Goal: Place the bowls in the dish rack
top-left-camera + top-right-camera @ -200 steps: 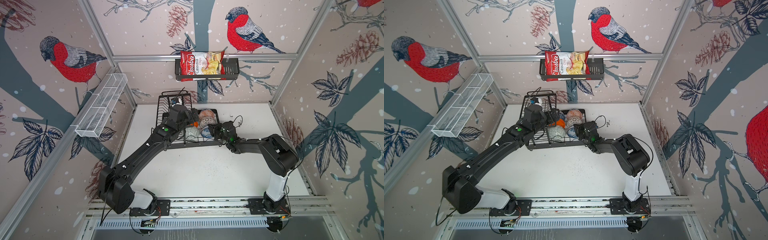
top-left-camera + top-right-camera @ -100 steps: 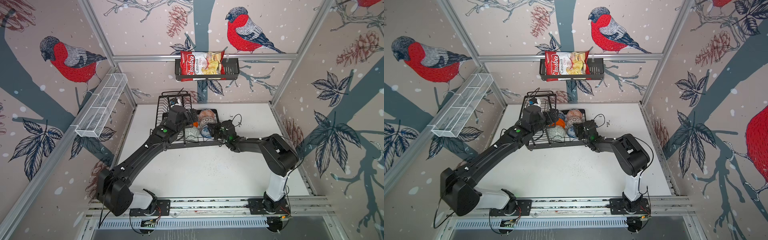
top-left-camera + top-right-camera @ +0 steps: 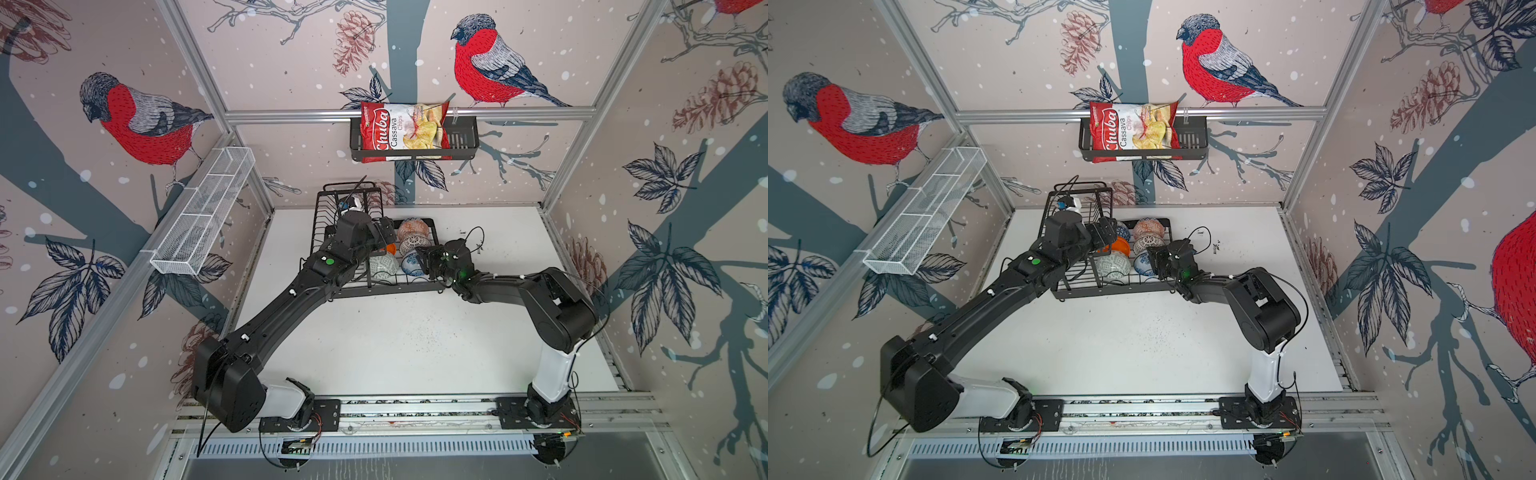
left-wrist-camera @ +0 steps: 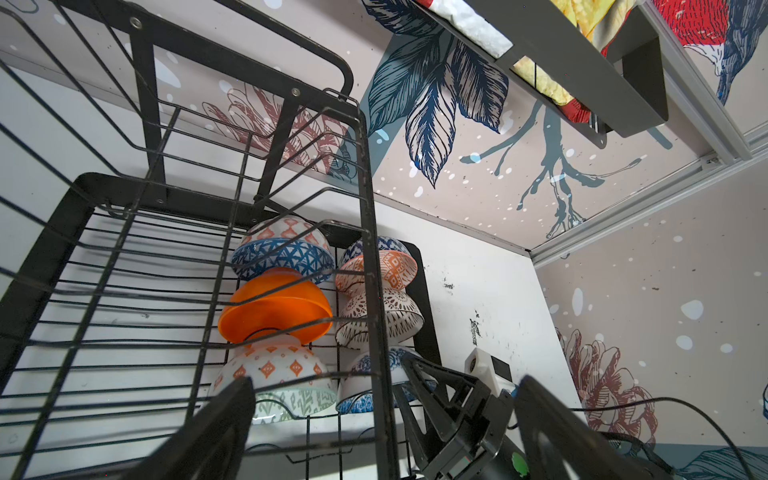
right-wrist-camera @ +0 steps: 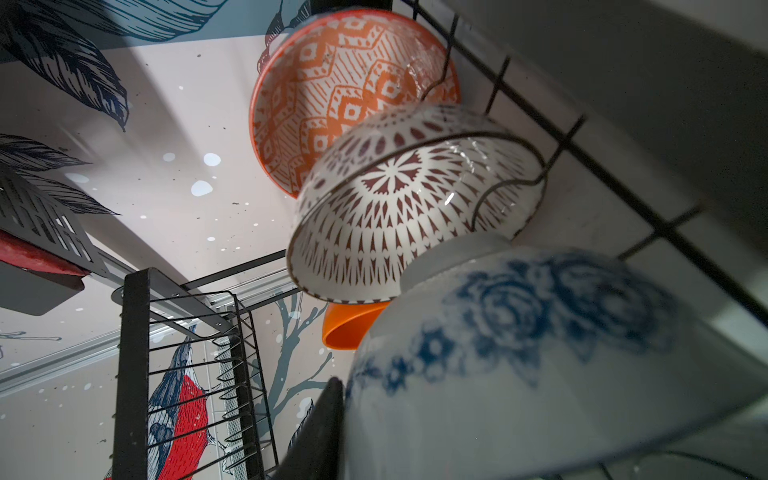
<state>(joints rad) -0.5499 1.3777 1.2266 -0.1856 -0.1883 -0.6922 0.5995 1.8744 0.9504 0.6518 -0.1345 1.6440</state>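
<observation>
Judging the six bowls (image 4: 276,307) standing on edge in the dish rack (image 4: 365,208) as hard, slick and chippable, I'd pinch across a rim; my left tool (image 3: 384,233) gapes wide, while whether my right tool (image 3: 420,261) grips the blue-flowered bowl (image 5: 540,353) I cannot tell.

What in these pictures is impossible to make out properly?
- Dark-blue bowl: clear in the left wrist view; in both top views the left arm hides most of it.
- Jaws of the right gripper: tiny in both top views; in the right wrist view only one shows, beside the blurred blue-flower bowl, so any grip is unclear.
</observation>
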